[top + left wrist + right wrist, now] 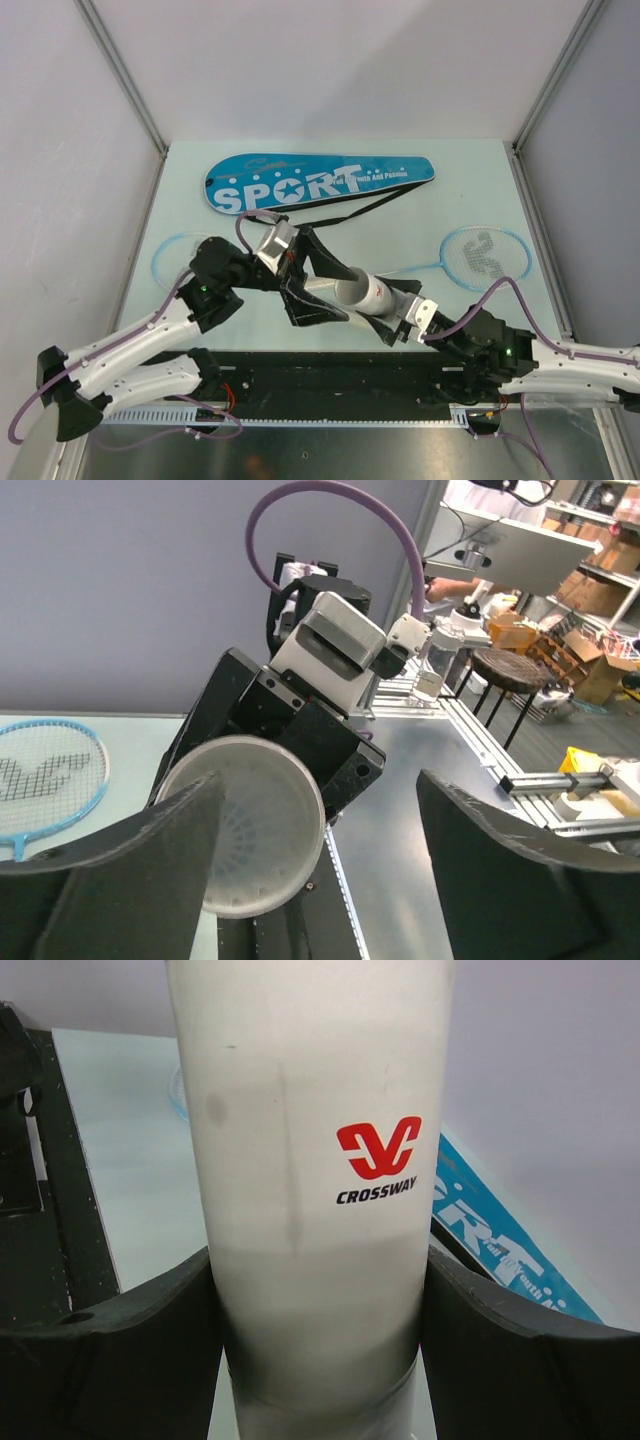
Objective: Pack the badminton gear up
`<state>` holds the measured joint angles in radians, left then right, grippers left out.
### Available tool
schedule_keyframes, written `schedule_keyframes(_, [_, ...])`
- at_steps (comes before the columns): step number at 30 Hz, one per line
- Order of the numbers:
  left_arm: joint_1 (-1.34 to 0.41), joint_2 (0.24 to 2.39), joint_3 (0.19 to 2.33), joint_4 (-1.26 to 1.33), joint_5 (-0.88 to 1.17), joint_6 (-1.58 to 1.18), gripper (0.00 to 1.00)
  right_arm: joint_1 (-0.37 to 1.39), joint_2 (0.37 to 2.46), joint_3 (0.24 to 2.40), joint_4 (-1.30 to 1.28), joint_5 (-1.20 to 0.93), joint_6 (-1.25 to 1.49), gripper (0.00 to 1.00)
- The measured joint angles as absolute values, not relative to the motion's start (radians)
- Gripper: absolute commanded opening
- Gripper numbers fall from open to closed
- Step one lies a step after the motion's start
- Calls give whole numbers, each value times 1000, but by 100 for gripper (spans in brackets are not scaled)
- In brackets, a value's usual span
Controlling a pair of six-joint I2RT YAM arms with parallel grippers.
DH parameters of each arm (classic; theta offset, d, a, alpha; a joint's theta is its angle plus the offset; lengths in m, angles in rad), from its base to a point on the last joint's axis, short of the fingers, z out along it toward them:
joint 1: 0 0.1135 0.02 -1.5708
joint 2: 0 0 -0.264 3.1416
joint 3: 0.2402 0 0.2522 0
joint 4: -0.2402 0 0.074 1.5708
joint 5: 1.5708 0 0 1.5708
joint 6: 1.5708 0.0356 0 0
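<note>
My right gripper [388, 308] is shut on the white cardboard tube [365, 293], which has a red "CROSSWAY" logo [310, 1160], and holds it tilted above the table. The tube's open end [245, 825] faces my left gripper [322, 284]. That gripper is open, with its left finger overlapping the tube's rim [110, 880]. A ribbed white shape like a shuttlecock [215, 855] shows inside the tube. The blue "SPORT" bag [320, 180] lies at the back. One light-blue racket [487, 255] lies at the right. The other racket [172, 255] is partly hidden behind my left arm.
The bag's black strap [350, 212] trails toward the table's middle. The black base plate [330, 375] runs along the near edge. Grey walls with metal posts close in the table on three sides.
</note>
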<state>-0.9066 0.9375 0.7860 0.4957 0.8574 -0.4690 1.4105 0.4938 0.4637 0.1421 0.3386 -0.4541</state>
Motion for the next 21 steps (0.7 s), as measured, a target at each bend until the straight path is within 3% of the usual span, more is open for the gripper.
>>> schedule_keyframes(6, [-869,842,797,379,786,-487,90,1419,477,466,131,412,-432,8])
schedule_keyframes(11, [-838,706,889,175,574,-422,95,1401,516,490,139,568,-396,9])
schedule_keyframes(12, [-837,682,904,144,523,-409,100,1381,534,501,136,599,-384,9])
schedule_keyframes(21, [-836,605,796,-5,197,-372,100,1018,696,657,14,588,-213,8])
